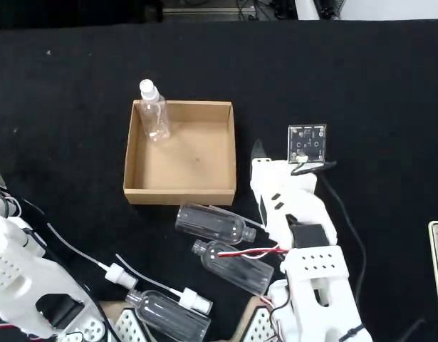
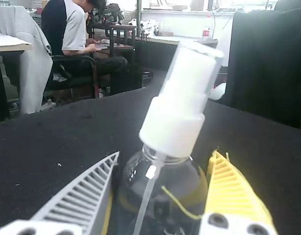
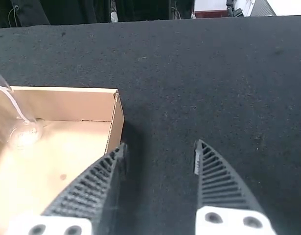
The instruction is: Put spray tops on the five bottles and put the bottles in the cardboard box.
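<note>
Bottles [image 1: 213, 223]: one boxed, four to go.
High view: one topped bottle [image 1: 154, 114] stands in your cardboard box [image 1: 179, 194]; three lie outside by loose spray tops [image 1: 121, 275]. Left wrist: your left gripper [image 2: 166, 154] clamps a fifth bottle [image 2: 162, 196], top on. Right wrist: right gripper [image 3: 160, 149] gapes, empty, beside the box.

A black cloth [image 1: 361, 71], matt and rough-napped, is being shown as the work surface, and the cardboard box [image 1: 179, 194] is being seen as dull, unglazed brown paperboard. The bottle [image 2: 160, 196] being held in the left gripper [image 2: 166, 154] is being shown as clear, glossy plastic, topped by a smooth white plastic spray top [image 2: 182, 105]. Ribbed matt plastic is being displayed by the fingers [image 3: 91, 191] of the right gripper [image 3: 160, 147].
</note>
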Available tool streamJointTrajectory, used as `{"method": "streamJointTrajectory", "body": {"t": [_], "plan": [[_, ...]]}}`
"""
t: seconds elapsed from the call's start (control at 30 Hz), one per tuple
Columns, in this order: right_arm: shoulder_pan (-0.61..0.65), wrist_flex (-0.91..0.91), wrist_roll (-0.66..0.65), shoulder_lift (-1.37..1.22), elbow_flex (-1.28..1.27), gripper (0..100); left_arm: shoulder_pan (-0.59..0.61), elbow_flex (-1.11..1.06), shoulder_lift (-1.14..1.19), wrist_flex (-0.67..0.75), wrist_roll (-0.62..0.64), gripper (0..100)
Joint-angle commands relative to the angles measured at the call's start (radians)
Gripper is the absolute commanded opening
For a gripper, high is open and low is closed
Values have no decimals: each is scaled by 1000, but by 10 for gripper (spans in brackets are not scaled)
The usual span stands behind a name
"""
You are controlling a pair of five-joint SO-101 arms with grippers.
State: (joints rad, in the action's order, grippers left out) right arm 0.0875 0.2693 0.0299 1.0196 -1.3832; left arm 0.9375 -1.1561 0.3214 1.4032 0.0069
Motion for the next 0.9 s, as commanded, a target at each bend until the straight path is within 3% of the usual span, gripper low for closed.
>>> {"method": "streamJointTrajectory", "body": {"t": [0.0,0.3,0.5,0.7,0.87], "plan": [[-17,-28,-8,18,8,198,-15,13,-51,-5,-6,252],[-18,-28,-8,18,8,198,-15,4,-51,-5,-8,239],[-18,-28,-8,18,8,198,-15,-5,-51,-5,-8,21],[-18,-28,-8,18,8,198,-15,-24,-51,-5,-8,154],[-18,-28,-8,18,8,198,-15,-24,-51,-5,-8,205]]}}
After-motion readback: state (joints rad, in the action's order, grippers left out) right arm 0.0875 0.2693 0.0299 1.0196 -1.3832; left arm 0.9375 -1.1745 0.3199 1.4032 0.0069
